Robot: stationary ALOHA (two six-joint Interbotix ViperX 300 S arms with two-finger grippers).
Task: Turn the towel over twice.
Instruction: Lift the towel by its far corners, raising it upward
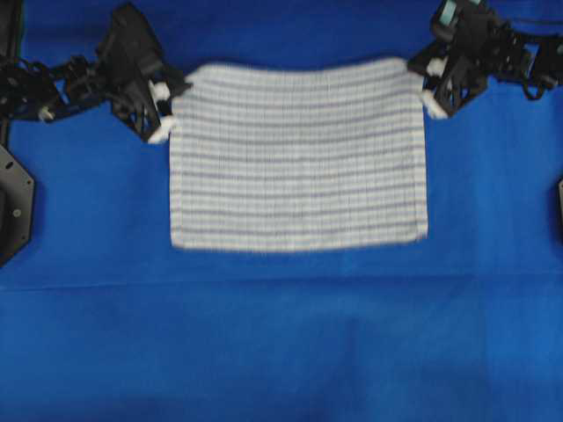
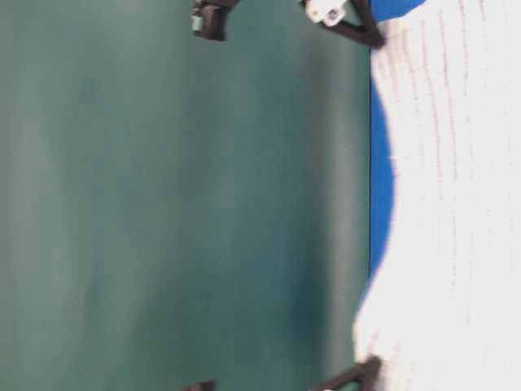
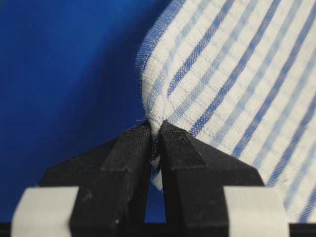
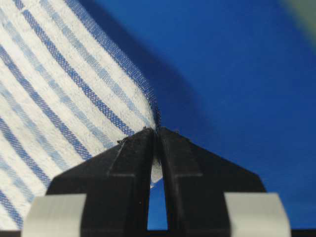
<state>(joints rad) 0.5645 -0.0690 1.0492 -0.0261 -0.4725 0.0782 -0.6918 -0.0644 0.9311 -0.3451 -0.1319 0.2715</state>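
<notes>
Towel (image 1: pixel 299 158) on cloth (image 1: pixel 281 343) (a tool at each far corner)

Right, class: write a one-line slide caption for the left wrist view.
Left gripper shut on a corner of the striped towel, above the blue cloth.

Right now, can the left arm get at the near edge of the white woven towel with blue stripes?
Probably not at once. The left gripper is shut on a far corner of the white striped towel; it would have to let go first. Otherwise the plain blue cloth around that edge looks free.
</notes>
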